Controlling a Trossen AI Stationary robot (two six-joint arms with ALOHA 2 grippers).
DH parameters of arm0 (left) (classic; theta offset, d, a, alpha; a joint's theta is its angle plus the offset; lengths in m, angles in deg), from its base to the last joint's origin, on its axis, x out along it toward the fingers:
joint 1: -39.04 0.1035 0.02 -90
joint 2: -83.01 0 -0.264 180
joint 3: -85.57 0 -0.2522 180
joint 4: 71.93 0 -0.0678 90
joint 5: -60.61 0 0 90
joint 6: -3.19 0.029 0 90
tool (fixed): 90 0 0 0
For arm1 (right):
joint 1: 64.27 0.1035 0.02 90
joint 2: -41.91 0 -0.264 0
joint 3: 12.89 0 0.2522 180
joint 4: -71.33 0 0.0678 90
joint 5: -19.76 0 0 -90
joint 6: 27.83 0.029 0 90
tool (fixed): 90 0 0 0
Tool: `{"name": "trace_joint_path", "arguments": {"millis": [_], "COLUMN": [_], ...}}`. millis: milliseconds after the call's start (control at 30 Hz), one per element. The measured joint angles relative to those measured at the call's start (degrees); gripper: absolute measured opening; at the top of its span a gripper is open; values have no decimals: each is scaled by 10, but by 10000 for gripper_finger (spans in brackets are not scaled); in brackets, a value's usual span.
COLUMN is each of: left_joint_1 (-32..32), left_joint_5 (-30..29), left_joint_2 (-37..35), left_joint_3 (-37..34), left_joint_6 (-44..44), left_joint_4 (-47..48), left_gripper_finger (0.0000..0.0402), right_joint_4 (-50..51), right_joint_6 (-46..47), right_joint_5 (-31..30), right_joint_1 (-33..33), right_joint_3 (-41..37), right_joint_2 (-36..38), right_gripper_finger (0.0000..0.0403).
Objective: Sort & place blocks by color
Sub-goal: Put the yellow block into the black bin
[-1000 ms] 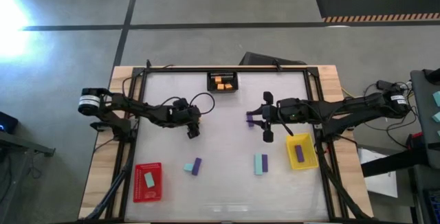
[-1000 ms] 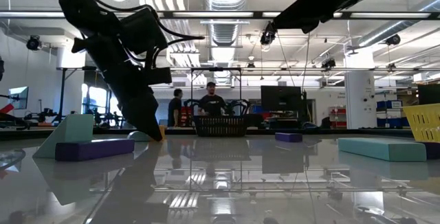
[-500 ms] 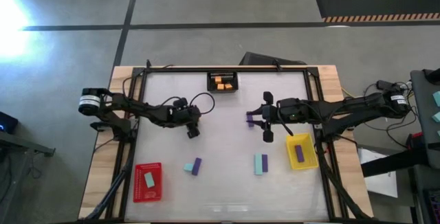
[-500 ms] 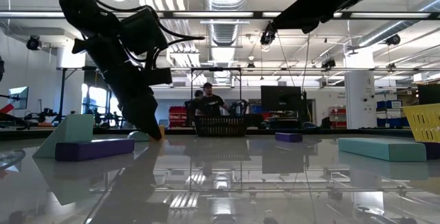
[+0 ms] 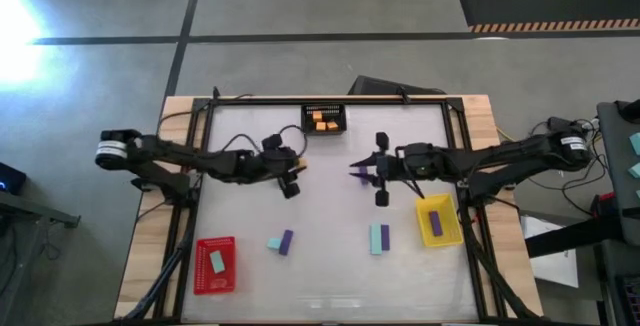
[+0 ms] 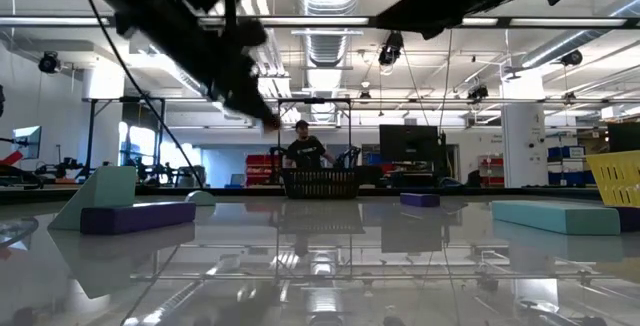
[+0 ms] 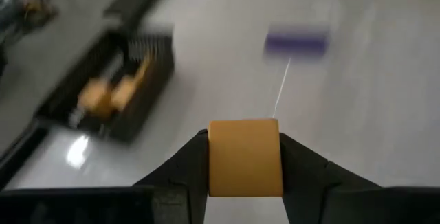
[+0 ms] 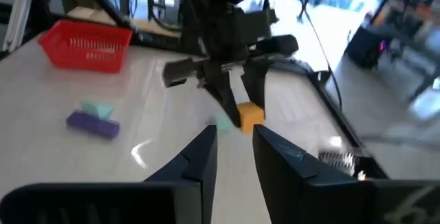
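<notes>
An orange block [image 7: 245, 157] sits between the fingers of my left gripper [image 5: 297, 169], which is shut on it above the table's middle; the right wrist view shows the same block [image 8: 249, 114]. My right gripper [image 8: 234, 138] hovers open by a narrow gap, with nothing between its fingers. Below its tips a purple block [image 7: 295, 43] lies flat on the table. More blocks lie toward the near edge: a teal and a purple one touching [image 5: 280, 242] and a teal one [image 5: 379, 238]. My left gripper pinches the orange block by two opposite sides [image 7: 214, 159] between its two fingers. The block sits at the fingers' free ends [image 8: 237, 110]. The fingers slant down from above. The block is lifted clear of the table.
A black tray [image 5: 323, 119] with orange blocks stands at the far edge. A red tray [image 5: 215, 264] with a teal block sits near left, a yellow tray [image 5: 438, 221] with a purple block at the right. A person stands in the room behind.
My left gripper has risen from the table with the orange block and gone toward the far right, in the direction of the black tray; the block is now lifted clear. My right gripper has shifted slightly toward the table's left.
</notes>
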Motion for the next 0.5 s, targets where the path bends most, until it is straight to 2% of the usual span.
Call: {"name": "trace_joint_path", "arguments": {"millis": [133, 300, 500], "left_joint_1": [-32, -70, -107], "left_joint_5": [0, 1, 2], "left_joint_2": [-55, -97, -118], "left_joint_3": [-6, -12, -54], "left_joint_6": [-17, -46, -124], "left_joint_4": [-75, -148, -285], "left_gripper_finger": [122, 124, 126], "right_joint_4": [-87, -259, -449], "right_joint_6": [-62, -164, -317], "right_joint_5": [11, 1, -102], "right_joint_1": [15, 40, 79], "right_joint_3": [-1, 0, 0], "right_joint_2": [-62, -150, -228], "right_gripper_finger": [64, 44, 32]}}
